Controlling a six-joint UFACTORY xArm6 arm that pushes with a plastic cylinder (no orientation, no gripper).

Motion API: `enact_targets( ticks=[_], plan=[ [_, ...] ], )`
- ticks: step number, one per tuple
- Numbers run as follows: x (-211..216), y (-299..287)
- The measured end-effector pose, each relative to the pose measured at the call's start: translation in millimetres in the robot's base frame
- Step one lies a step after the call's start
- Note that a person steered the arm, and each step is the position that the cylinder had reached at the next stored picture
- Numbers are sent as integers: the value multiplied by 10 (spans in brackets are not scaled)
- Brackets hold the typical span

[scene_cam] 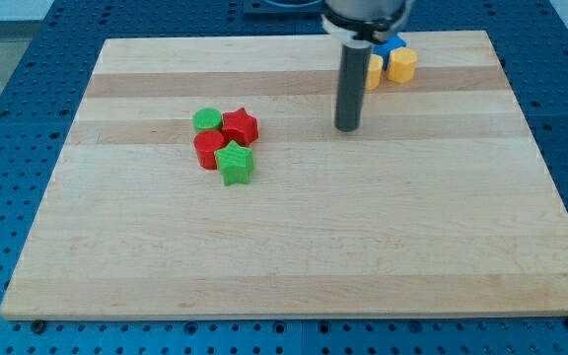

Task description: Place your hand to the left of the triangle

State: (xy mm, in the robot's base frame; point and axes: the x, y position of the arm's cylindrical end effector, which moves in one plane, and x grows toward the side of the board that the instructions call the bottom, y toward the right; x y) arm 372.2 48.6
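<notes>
My tip [348, 129] rests on the board a little above the middle, right of centre. A blue block [392, 43] sits near the view's top, partly hidden behind the rod, so its shape is unclear. Two yellow blocks lie just below it: one [401, 64] in full view, one [374, 70] partly behind the rod. My tip is below and slightly left of this group, apart from it. A cluster lies to the tip's left: a green round block [206, 120], a red star [241, 126], a red block [208, 149] and a green star [234, 163].
The wooden board [294, 256] lies on a blue perforated table [8, 118]. The arm's dark housing [363, 18] hangs over the board's top edge.
</notes>
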Motion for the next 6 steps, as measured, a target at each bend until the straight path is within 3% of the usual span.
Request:
enact_targets(
  ticks=[2,3,5,6],
  plan=[
    [-1147,-424],
    [-1770,-292],
    [-1802,-156],
    [-1791,241]
  ],
)
